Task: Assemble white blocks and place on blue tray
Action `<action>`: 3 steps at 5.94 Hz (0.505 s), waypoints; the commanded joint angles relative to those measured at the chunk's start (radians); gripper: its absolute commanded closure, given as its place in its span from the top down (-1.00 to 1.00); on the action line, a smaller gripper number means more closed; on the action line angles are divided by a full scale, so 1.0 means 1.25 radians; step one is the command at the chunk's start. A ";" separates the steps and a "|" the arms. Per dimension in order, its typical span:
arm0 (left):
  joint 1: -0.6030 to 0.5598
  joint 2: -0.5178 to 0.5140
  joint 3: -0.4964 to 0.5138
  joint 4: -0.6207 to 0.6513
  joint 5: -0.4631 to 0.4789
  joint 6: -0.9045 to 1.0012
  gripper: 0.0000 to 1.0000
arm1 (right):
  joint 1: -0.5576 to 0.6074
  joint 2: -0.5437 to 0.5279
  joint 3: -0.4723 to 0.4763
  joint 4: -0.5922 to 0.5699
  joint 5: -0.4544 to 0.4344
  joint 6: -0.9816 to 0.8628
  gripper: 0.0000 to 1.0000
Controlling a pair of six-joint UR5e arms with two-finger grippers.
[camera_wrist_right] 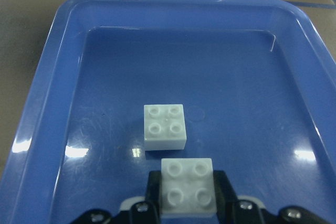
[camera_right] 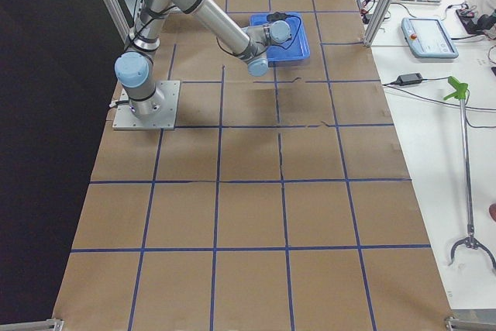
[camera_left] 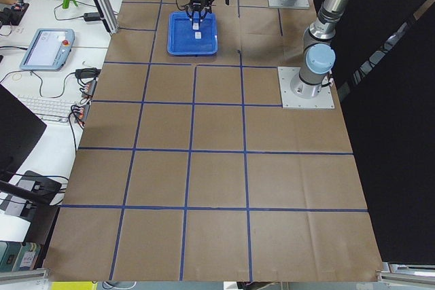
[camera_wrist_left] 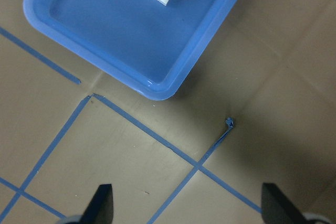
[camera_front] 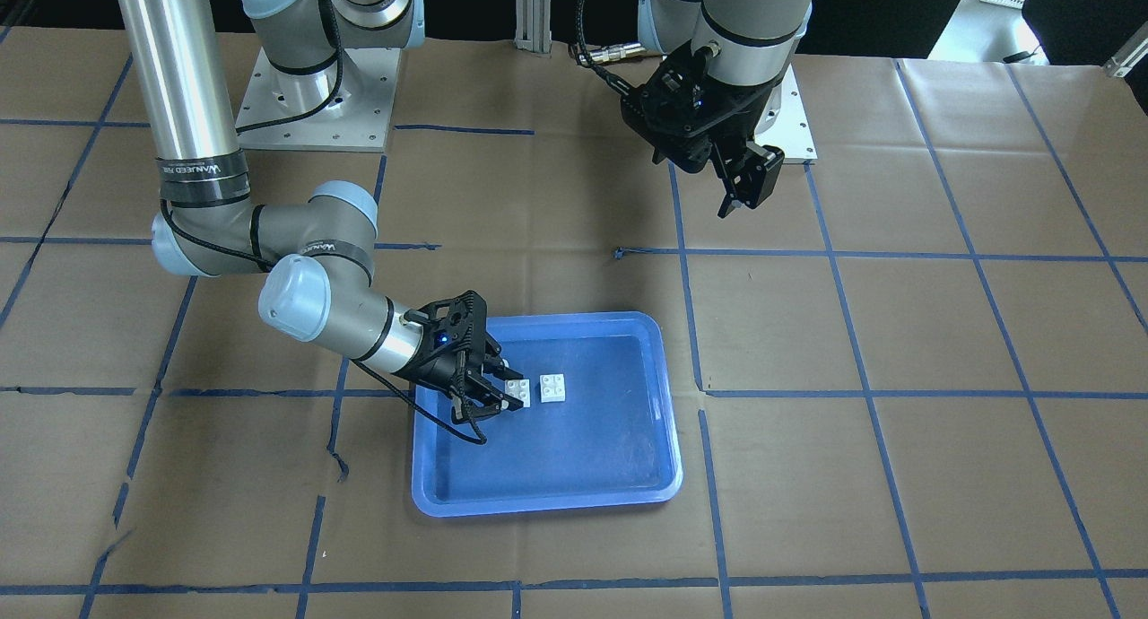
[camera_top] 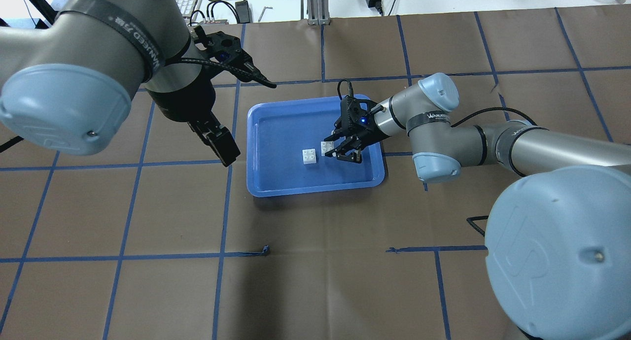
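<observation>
So the right end effector (camera_top: 331, 149) reaches low into the large rectangular blue plastic tray (camera_top: 315, 189), fingers pinched narrow on one small white square plastic brick (camera_wrist_right: 188, 187) with four round studs facing up. Can't tell if that brick sits on the glossy bottom or a hair above it. The second white four-stud brick (camera_wrist_right: 165, 126) lies flat in the tray just beside it, right ahead of the fingertips, slim gap between them, not touching. The left end effector (camera_wrist_left: 187, 203) hangs over the brown paper-covered desk (camera_front: 897, 332) past the tray's corner, fingers spread wide around nothing, well apart from both bricks. Blue tape lines (camera_front: 834, 256) grid the paper, and a torn curl of tape (camera_wrist_left: 229, 123) sticks up near the tray. Off on the side bench there's a white keyboard (camera_left: 47, 108) and a grey tablet-like pendant (camera_left: 46, 47).
</observation>
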 commanded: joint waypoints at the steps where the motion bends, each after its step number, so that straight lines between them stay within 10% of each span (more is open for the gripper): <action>1: 0.017 0.037 0.000 -0.006 -0.001 -0.239 0.99 | 0.014 0.016 -0.001 -0.025 0.001 0.016 -0.40; 3: 0.018 0.061 -0.001 0.006 -0.001 -0.544 0.99 | 0.017 0.017 -0.001 -0.027 0.001 0.029 -0.40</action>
